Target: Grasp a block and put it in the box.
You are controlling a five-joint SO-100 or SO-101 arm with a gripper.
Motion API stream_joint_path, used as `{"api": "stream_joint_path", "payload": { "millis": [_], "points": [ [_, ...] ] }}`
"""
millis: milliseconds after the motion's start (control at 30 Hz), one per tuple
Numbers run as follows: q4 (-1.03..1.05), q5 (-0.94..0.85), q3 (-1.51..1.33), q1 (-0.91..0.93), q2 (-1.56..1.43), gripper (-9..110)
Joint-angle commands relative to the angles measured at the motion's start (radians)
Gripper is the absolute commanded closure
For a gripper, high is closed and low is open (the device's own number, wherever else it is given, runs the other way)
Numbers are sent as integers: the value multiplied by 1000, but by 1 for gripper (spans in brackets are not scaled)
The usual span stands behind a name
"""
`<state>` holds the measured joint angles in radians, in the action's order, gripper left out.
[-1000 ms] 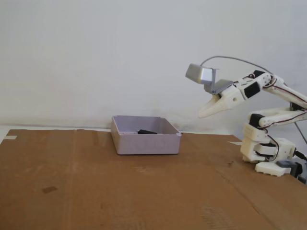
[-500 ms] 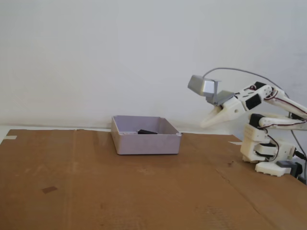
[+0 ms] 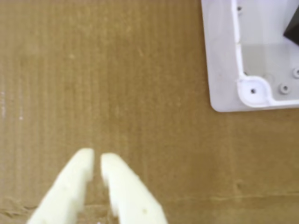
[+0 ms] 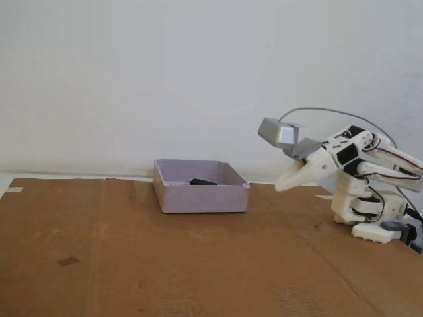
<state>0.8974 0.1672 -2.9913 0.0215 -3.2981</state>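
Observation:
A pale grey open box point(image 4: 198, 191) stands on the brown cardboard surface; its corner shows at the top right of the wrist view point(image 3: 224, 56). A dark block point(image 4: 202, 181) lies inside the box, and a dark corner of it shows at the right edge of the wrist view point(image 3: 293, 29). My white gripper point(image 3: 97, 161) has its fingers nearly together with nothing between them. In the fixed view the gripper point(image 4: 281, 186) hangs in the air to the right of the box, above the cardboard.
The arm's white base point(image 4: 370, 211) stands at the right with cables behind it. A cardboard seam runs across the surface in the wrist view point(image 3: 233, 196). A small dark mark point(image 4: 67, 261) lies on the cardboard at the left.

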Motion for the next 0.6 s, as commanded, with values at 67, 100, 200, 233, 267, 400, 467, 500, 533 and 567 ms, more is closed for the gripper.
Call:
{"api": "stream_joint_path", "payload": {
  "millis": [67, 100, 200, 233, 267, 400, 467, 500, 533, 567],
  "points": [
    [-20, 6, -28, -51, -67, 101],
    [-20, 6, -40, -57, -74, 101],
    [-20, 6, -69, -58, -92, 101],
    [-20, 6, -77, -58, -98, 101],
    [-18, 6, -86, -58, -104, 101],
    [-18, 6, -124, -58, -106, 101],
    [-18, 6, -147, -58, -106, 101],
    [-11, 6, -155, -58, -106, 101],
    [-3, 5, -155, -58, -106, 101],
    [6, 5, -155, -52, -106, 101]
  ]
}}
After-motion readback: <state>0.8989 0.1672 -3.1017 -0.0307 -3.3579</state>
